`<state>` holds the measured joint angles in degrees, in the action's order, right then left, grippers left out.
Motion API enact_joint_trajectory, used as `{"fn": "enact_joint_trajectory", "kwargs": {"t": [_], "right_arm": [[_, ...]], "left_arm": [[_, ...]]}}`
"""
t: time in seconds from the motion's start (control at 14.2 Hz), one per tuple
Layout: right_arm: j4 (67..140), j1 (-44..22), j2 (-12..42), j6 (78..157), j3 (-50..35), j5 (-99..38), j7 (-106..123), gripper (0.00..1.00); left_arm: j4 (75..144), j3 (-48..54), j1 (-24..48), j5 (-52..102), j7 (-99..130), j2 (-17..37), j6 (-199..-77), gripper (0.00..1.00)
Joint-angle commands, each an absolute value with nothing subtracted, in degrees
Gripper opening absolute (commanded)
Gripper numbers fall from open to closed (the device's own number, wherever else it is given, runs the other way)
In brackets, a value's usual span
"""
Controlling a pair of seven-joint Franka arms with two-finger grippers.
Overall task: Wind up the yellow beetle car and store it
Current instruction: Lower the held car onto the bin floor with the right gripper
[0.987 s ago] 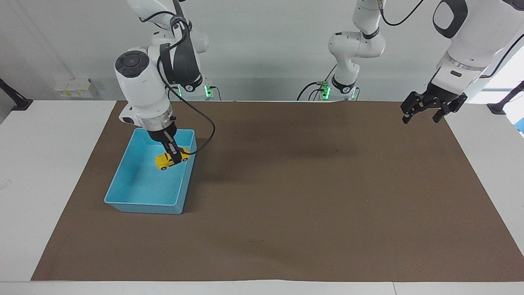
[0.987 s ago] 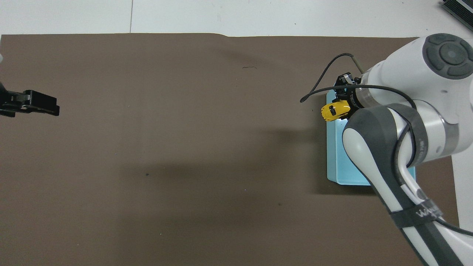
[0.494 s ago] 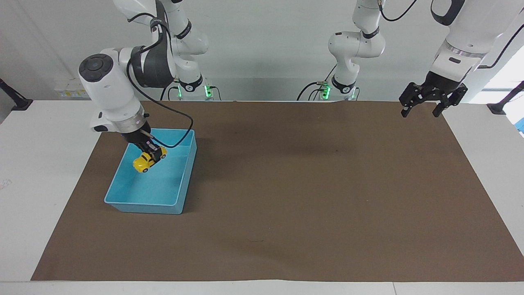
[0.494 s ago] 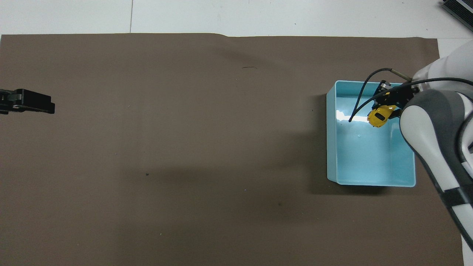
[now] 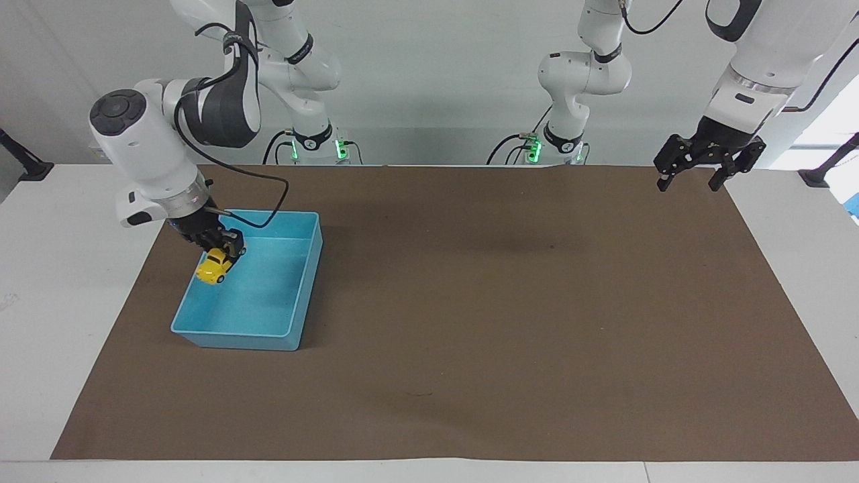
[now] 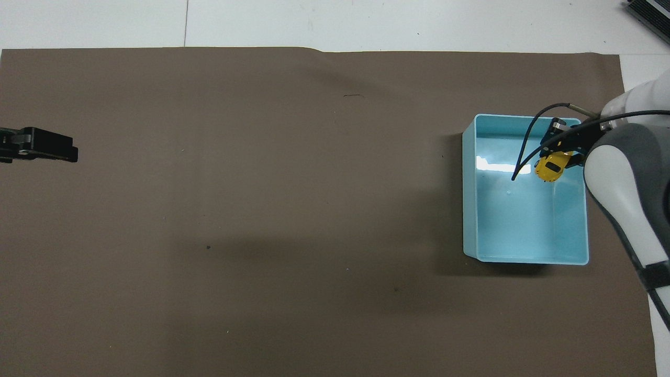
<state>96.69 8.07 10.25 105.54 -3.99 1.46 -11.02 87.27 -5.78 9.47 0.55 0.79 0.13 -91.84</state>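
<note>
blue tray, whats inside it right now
Nothing lies loose on the visible floor of the blue tray. The right gripper holds the yellow beetle car above its floor, nose down. The car does not touch the tray.

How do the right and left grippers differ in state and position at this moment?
The right gripper is shut on the yellow beetle car, whereas the left gripper is open and holds nothing. The right gripper is over the blue tray; the left gripper waits over the brown mat's left side at the left arm's end. Both point downward.
</note>
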Motion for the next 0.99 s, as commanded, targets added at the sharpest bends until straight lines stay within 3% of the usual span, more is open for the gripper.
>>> {"fn": "enact_joint_trajectory", "kwargs": {"t": [0.0, 0.92], "right_arm": [[100.28, 9.84, 7.39, 105.56, -4.57, 1.14, -1.09, 0.0], [109.24, 9.93, 6.5, 114.25, -4.48, 2.9, 5.1, 0.0]], "left_arm": [[88.33, -6.15, 9.4, 0.79, 0.35, -0.97, -91.93, 1.0], [88.33, -6.59, 9.05, 0.79, 0.44, -1.05, -91.49, 1.0]]}}
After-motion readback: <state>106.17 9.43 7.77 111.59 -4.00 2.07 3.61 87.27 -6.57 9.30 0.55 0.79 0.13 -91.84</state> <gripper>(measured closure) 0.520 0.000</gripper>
